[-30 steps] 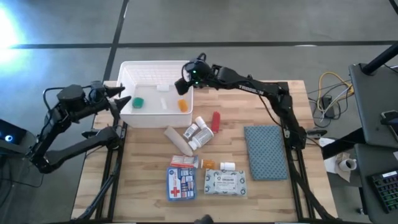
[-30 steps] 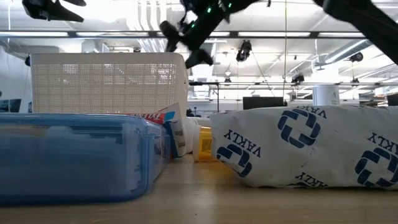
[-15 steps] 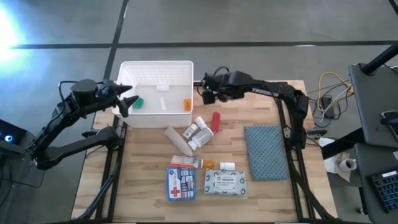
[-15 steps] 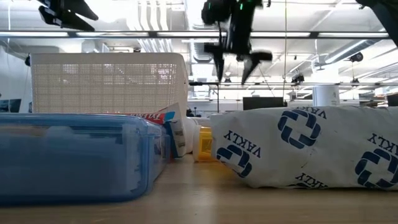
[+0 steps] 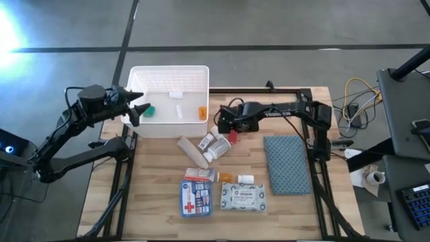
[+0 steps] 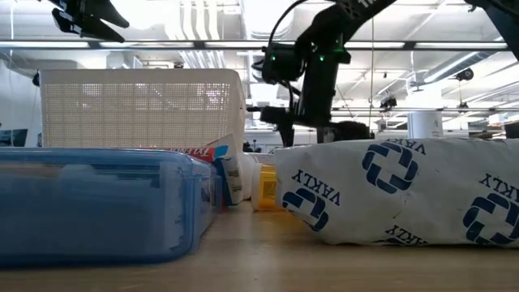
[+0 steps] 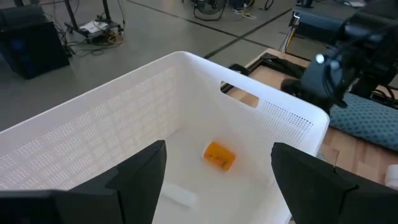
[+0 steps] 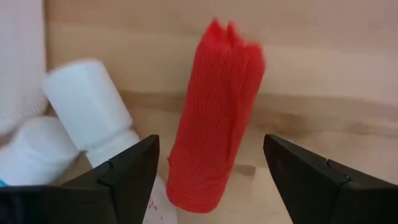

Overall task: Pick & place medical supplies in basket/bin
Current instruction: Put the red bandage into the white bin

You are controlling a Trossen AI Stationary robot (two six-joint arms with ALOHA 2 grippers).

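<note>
Two spread fingers of your right gripper [image 8: 211, 171] straddle the red tube [image 8: 214, 118]; your left gripper [image 7: 217, 180], open, hovers over the bin [image 5: 168, 74] beside it.

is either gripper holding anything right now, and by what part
Nothing is held. The right gripper is open with the red roll lying between its fingers, not yet gripped. The left gripper is open over the white bin.

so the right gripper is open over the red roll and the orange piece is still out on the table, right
Not quite. The right gripper is open over the red roll, but the orange piece already lies inside the white bin, as the left wrist view shows.
</note>
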